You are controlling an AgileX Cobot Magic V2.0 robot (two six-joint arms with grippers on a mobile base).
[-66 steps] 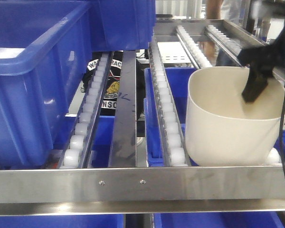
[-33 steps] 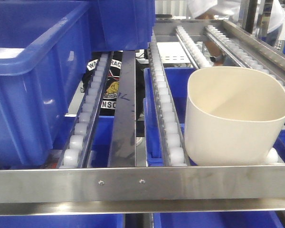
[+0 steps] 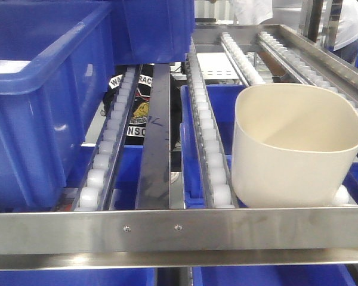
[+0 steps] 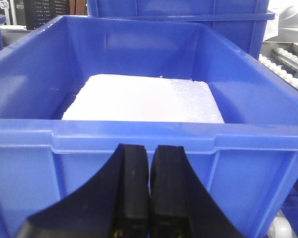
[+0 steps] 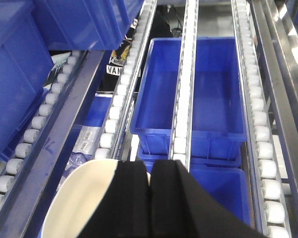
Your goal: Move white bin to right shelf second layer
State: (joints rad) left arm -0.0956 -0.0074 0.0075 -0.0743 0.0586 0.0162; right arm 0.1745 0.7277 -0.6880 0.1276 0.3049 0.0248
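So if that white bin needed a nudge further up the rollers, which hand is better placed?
The right hand. It sits shut well above the bin's rim, while the left hand, also shut, faces a blue crate elsewhere.

You're looking down past the right gripper (image 5: pixel 150 198), its black fingers pressed together, above the white bin's (image 5: pixel 82 203) rim at bottom left, with roller rails (image 5: pixel 184 89) running away over open blue crates (image 5: pixel 198 99) below.

The white bin (image 3: pixel 298 149) and a blue crate (image 3: pixel 42 101) sit on the roller shelf (image 3: pixel 179 229)
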